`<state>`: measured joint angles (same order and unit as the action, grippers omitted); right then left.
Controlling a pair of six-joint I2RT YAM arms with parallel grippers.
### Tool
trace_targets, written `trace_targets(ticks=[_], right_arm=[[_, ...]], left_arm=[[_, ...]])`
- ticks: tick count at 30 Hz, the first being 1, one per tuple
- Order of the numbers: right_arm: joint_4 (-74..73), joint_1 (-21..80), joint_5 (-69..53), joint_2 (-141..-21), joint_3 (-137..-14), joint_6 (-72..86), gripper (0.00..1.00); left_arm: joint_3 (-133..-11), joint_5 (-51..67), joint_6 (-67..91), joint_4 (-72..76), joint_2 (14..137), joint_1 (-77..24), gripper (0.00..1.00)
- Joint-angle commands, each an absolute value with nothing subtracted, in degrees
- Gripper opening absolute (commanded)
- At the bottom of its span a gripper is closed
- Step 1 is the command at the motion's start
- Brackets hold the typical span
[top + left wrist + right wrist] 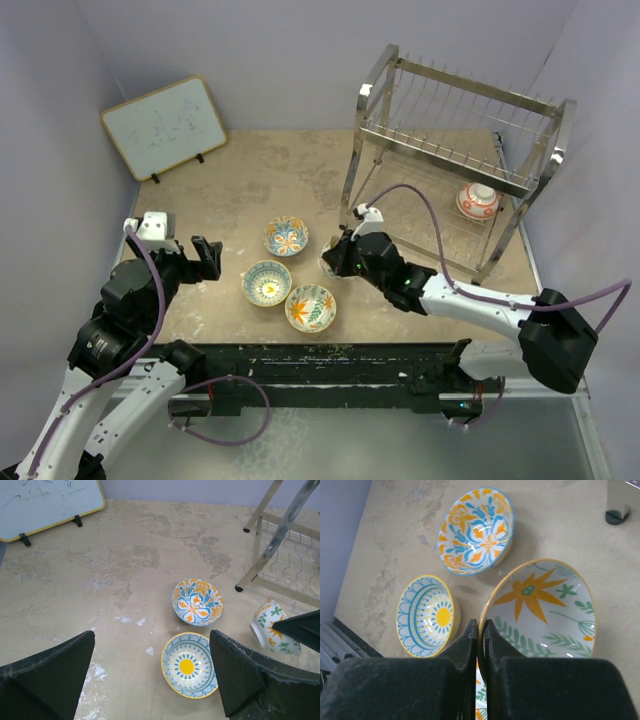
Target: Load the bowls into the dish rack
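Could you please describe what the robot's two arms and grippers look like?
The left arm and right arm have white links and bulky black joints. A purple cable loops along each. The left gripper and right gripper have black, wedge-shaped fingers.

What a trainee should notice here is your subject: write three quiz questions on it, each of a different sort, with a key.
1. True or false: the right claw grips a bowl by its rim.
2. How many bowls sit loose on the table, touched by no claw?
3. Where is the red-orange bowl? A: on the rack's top tier. B: on its lower tier. C: on the table.

Key: 1 true; 2 three; 3 B.
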<state>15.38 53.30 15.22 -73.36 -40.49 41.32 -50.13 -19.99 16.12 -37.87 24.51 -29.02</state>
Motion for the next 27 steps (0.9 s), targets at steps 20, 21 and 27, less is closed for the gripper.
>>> trace_targets(ticks=[20,21,27], right_arm=[[53.09,27.95,-17.65,-74.21,-30.32,58.46,0.00],[54.16,27.08,-18.27,-74.60,-30.29,59.47,0.00],[57.16,23.10,-18.81,-76.80,-30.88,63.29,0.00]], left_arm=[[-53.70,-19.17,16.70,-35.51,25.53,-29.28,0.99],[-53.78,-19.19,16.66,-35.51,25.57,-29.31,0.99],[-53.84,-19.25,16.47,-35.63,25.41,-29.26,0.99]])
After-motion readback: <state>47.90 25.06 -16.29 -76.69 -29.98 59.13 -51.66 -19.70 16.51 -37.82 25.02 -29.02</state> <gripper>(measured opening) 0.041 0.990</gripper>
